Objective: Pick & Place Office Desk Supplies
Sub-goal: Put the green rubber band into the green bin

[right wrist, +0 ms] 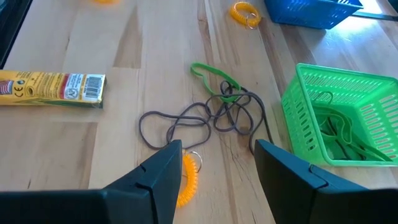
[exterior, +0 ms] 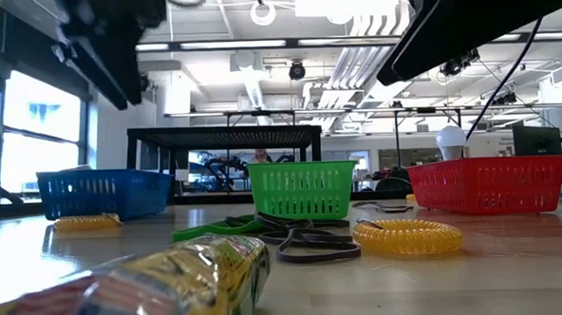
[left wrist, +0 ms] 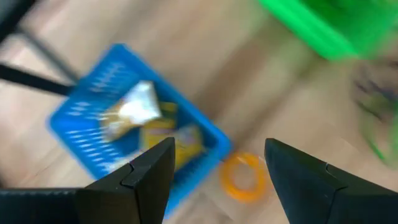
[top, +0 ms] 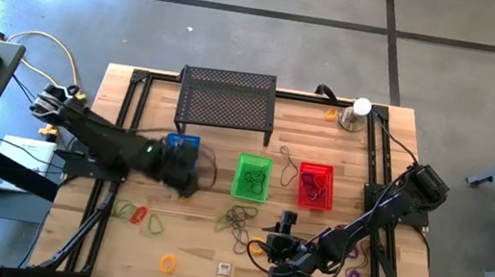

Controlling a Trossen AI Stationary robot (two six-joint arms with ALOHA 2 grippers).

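My left gripper (top: 186, 175) (left wrist: 217, 149) hangs open above the near edge of the blue basket (left wrist: 124, 124), which holds yellow packets (left wrist: 171, 140). An orange coil (left wrist: 242, 177) lies on the table beside that basket. My right gripper (top: 285, 253) (right wrist: 217, 149) stands open low over the table's near middle, with nothing between its fingers. Another orange coil (right wrist: 186, 177) lies by one finger. Ahead of it lie tangled dark loops (right wrist: 205, 118), a green loop (right wrist: 211, 71) and a yellow packet (right wrist: 53, 87). The green basket (right wrist: 342, 124) holds green and dark loops.
A red basket (top: 316, 185) stands right of the green basket (top: 253, 176). A black mesh shelf (top: 226, 102) and a silver cup with a white ball (top: 357, 115) stand at the far edge. Green and orange loops (top: 135, 212) lie near left, purple loops (top: 354, 275) near right.
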